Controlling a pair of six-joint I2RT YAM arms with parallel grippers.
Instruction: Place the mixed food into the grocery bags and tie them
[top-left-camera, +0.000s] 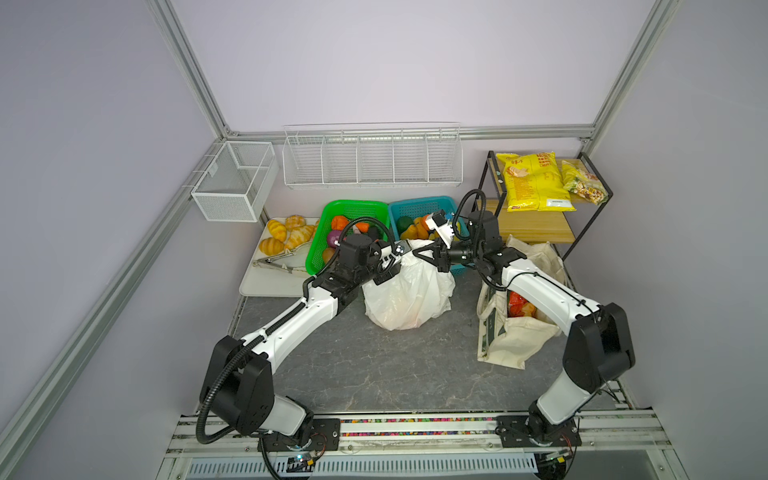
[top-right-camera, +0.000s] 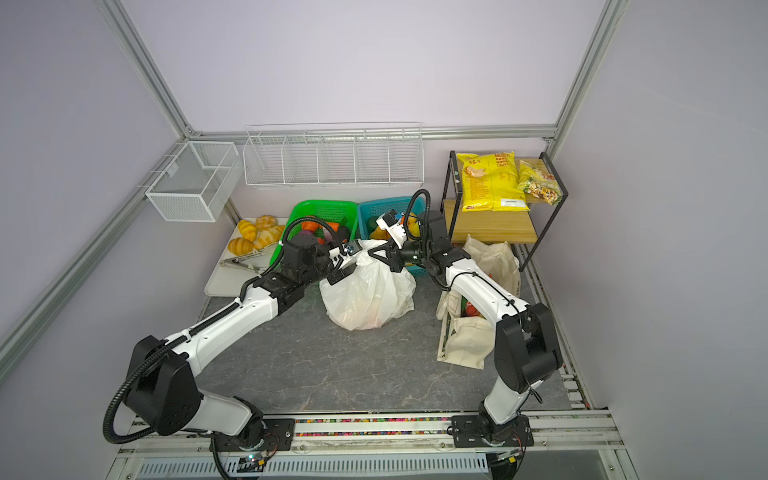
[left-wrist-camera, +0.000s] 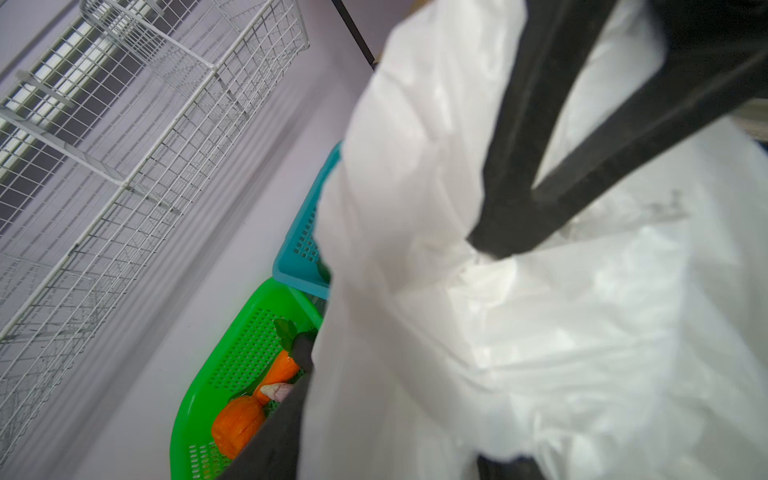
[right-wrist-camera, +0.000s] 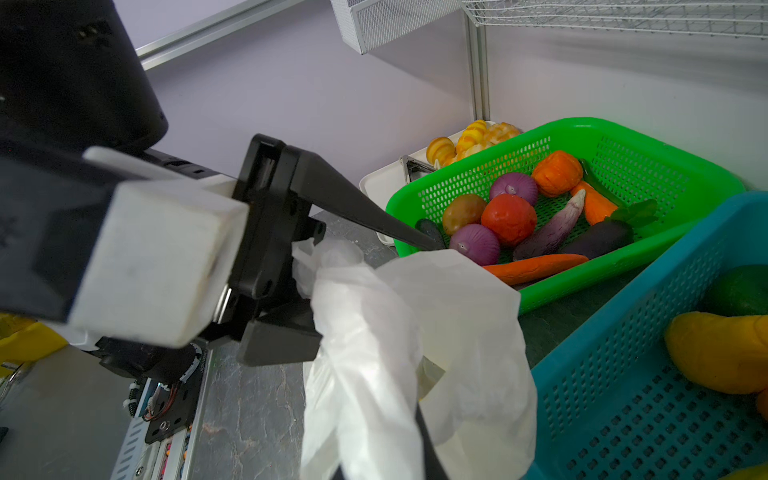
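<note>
The white plastic grocery bag (top-left-camera: 409, 291) (top-right-camera: 370, 295) stands full at mid table, its top gathered between both grippers. An orange tint shows faintly through its side. My right gripper (top-left-camera: 415, 254) (left-wrist-camera: 494, 245) (right-wrist-camera: 386, 465) is shut on a twisted handle strip of this bag. My left gripper (top-left-camera: 397, 264) (right-wrist-camera: 365, 291) (left-wrist-camera: 390, 449) is open, jaws spread on either side of bunched plastic from the other handle. The cream canvas tote (top-left-camera: 515, 340) (top-right-camera: 469, 345) sits at the right under my right arm, open, with a red snack packet (top-left-camera: 517, 301) inside.
Just behind the white bag are a green basket (top-left-camera: 332, 208) of toy vegetables and a blue basket (top-left-camera: 419, 201) with yellow and green toy fruit. A tray (top-left-camera: 266, 282) with bread rolls and tongs lies at the left. A shelf at back right carries a yellow chip bag (top-left-camera: 534, 180).
</note>
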